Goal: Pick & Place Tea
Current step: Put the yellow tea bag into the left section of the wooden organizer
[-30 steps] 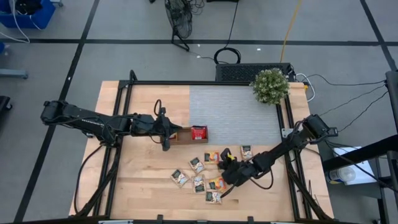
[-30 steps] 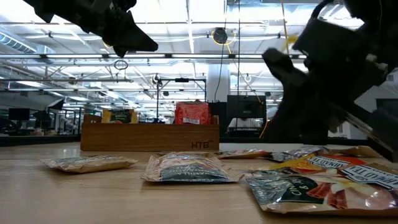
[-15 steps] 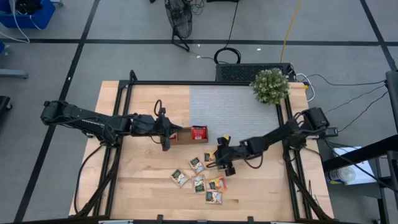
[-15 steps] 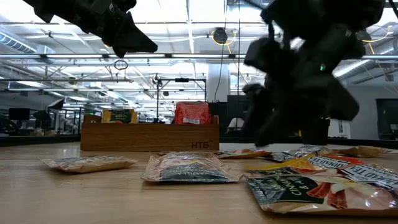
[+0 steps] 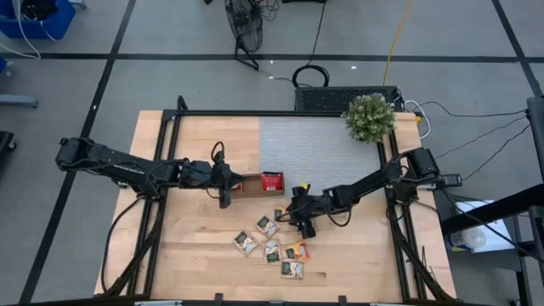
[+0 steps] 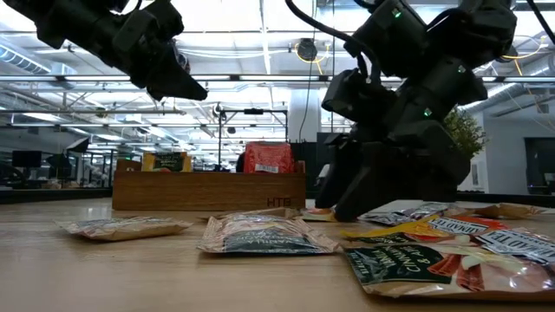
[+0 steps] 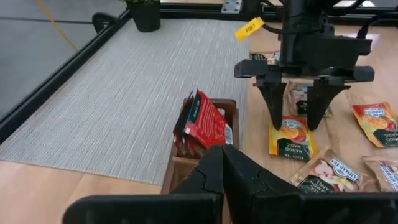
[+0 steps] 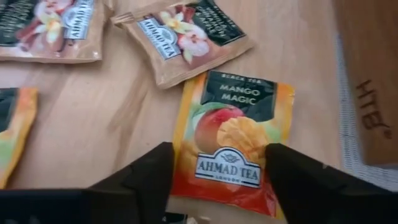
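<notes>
My right gripper (image 5: 297, 216) stands open and low over an orange mango tea sachet (image 8: 233, 140), which lies flat on the wooden table just in front of the tray's right end. One finger (image 8: 140, 177) is on each side of the sachet; whether they touch it I cannot tell. More tea sachets (image 5: 270, 246) lie flat nearer the table's front. Red sachets (image 7: 202, 121) stand upright in the right compartment of the brown wooden tray (image 5: 255, 184). My left gripper (image 5: 224, 194) hangs shut above the tray's left end, holding nothing.
A grey mat (image 5: 319, 153) covers the table's far right part, with a potted plant (image 5: 369, 117) at its far right corner. A black frame (image 5: 170, 161) runs along the table's sides. Bare wood lies at the near left.
My right gripper has gone from above the loose sachets toward the table's far left, toward the tray, and down over the orange sachet, and has opened. The sachets have stayed where they lay.
</notes>
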Robot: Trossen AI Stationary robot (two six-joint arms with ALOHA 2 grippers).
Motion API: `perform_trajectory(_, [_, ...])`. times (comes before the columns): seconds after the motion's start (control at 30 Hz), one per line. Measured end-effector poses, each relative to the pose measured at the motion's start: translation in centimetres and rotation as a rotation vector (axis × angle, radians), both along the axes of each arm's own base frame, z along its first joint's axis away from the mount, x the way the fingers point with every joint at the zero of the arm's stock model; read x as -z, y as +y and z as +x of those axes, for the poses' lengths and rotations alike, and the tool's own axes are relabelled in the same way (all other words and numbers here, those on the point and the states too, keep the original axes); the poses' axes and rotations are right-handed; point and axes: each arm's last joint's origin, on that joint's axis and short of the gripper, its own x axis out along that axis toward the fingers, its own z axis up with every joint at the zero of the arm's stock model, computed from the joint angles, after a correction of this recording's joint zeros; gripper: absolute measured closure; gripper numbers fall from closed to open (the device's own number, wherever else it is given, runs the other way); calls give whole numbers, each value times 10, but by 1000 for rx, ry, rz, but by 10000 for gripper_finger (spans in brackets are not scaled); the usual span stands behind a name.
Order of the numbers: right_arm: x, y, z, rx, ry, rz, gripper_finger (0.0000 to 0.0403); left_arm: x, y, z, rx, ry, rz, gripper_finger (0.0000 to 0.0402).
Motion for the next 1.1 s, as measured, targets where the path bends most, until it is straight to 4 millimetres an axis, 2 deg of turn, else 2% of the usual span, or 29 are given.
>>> perform_trajectory(0.4, [0,0,0,-48,-3,24,388,-8,0,3,1,-87,-3,394])
perform_trajectory(0.53, [-1,6,1,-45,-47,-65,396,-9,0,4,1,-104,-3,394])
perform_trajectory(0.63, [-10,14,-3,-39,-92,-213,398,-10,0,4,-4,-116,-16,394])
perform_trajectory(0.83, [-43,31,-1,83,-332,-563,400,-15,-1,6,-34,-189,-128,394])
perform_trajectory(0.9, [-49,30,2,130,-384,-652,401,-16,-1,6,-24,-193,-135,394])
perform_trajectory(1.0, [-60,24,10,183,-485,-685,402,-17,-1,6,-36,-210,-172,391])
perform_trajectory(1.1, [-69,13,15,226,-546,-695,402,-22,-1,7,-52,-272,-238,364])
